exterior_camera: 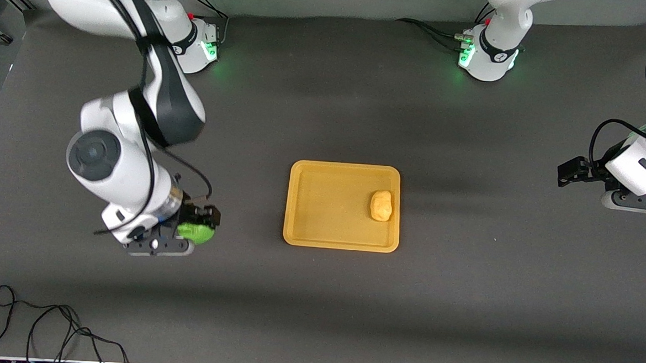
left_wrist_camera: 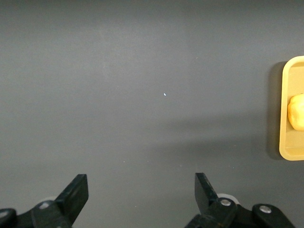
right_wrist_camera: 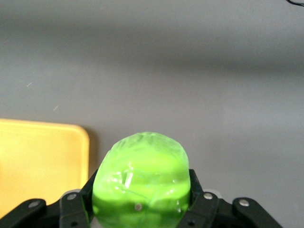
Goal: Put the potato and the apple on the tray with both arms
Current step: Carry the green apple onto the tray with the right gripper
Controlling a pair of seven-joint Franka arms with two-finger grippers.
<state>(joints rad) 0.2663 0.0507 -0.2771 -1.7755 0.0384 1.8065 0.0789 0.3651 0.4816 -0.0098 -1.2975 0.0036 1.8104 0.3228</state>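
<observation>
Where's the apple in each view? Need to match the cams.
Front view: apple between the right gripper's fingers, toward the right arm's end of the table, off the tray.
Right wrist view: apple fills the lower centre, clamped.
Left wrist view: not in it.
Shared landmark: the tray shows in all three.

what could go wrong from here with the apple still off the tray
1. The right gripper is shut on the apple, which looks squeezed between the fingers; it might slip or pop out during the carry.
2. The potato lies in the tray near the left arm's end; dropping the apple there could knock it.
3. The left gripper waits open, clear of the tray.
</observation>
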